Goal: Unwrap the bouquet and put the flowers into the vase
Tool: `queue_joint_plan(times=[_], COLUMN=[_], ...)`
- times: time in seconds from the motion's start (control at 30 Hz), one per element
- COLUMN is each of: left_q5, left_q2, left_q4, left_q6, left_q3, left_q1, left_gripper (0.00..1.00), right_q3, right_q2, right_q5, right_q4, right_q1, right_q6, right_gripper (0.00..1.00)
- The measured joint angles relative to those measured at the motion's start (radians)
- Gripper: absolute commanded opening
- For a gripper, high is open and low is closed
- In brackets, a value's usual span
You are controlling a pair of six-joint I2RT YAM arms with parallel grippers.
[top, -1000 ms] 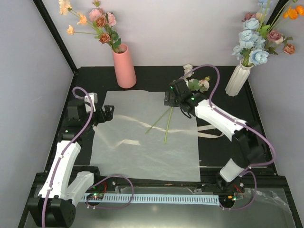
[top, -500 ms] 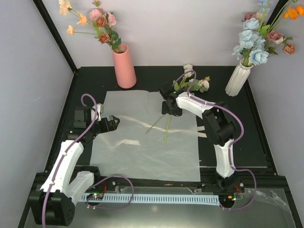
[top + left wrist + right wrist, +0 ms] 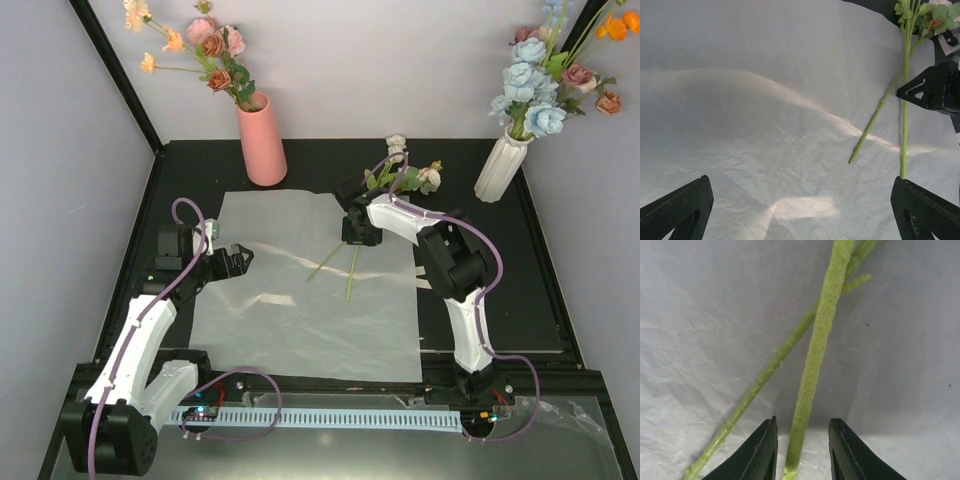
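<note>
The cream wrapping paper (image 3: 290,310) lies spread flat on the black table. Two of the flowers lie on it, green stems (image 3: 350,268) on the paper and blooms (image 3: 415,176) past its far right corner. My right gripper (image 3: 360,232) points down over the stems. In the right wrist view its jaws (image 3: 802,427) straddle the thicker stem (image 3: 817,350) with a gap on each side, and the thinner stem (image 3: 765,375) lies outside to the left. The pink vase (image 3: 263,145) stands at the back left holding several flowers (image 3: 215,45). My left gripper (image 3: 240,258) hovers wide open over the paper's left side (image 3: 800,200).
A white ribbed vase (image 3: 500,165) with blue and orange flowers stands at the back right. A cream ribbon (image 3: 440,278) lies on the table right of the paper. Grey walls close in on both sides.
My right gripper has moved down onto the stems, and its jaws have narrowed around one stem. The left gripper has shifted slightly to the right.
</note>
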Motion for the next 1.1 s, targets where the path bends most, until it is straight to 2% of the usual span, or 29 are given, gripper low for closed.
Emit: queue_joint_plan(times=[0.07, 0.2, 0.3, 0.43, 0.73, 1.1], left_q5=[0.0, 0.0, 0.0, 0.0, -0.001, -0.005], left_q2=[0.0, 0.0, 0.0, 0.0, -0.002, -0.003], left_q4=[0.0, 0.0, 0.0, 0.0, 0.0, -0.001], left_q6=[0.0, 0.0, 0.0, 0.0, 0.0, 0.005], left_q3=[0.0, 0.0, 0.0, 0.0, 0.0, 0.0], left_q1=[0.0, -0.001, -0.005, -0.005, -0.006, -0.013], left_gripper=[0.99, 0.99, 0.99, 0.99, 0.99, 0.99], right_q3=[0.0, 0.0, -0.002, -0.015, -0.071, -0.165], right_q2=[0.003, 0.004, 0.004, 0.004, -0.037, -0.27], right_q5=[0.0, -0.001, -0.002, -0.012, -0.061, -0.093], right_q4=[0.001, 0.002, 0.008, 0.03, 0.088, 0.203], right_q1=[-0.002, -0.003, -0.005, -0.012, -0.041, -0.047], right_q6=[-0.003, -0.005, -0.003, 0.001, -0.014, -0.116], right_gripper=[0.21, 0.19, 0.09, 0.02, 0.01, 0.01])
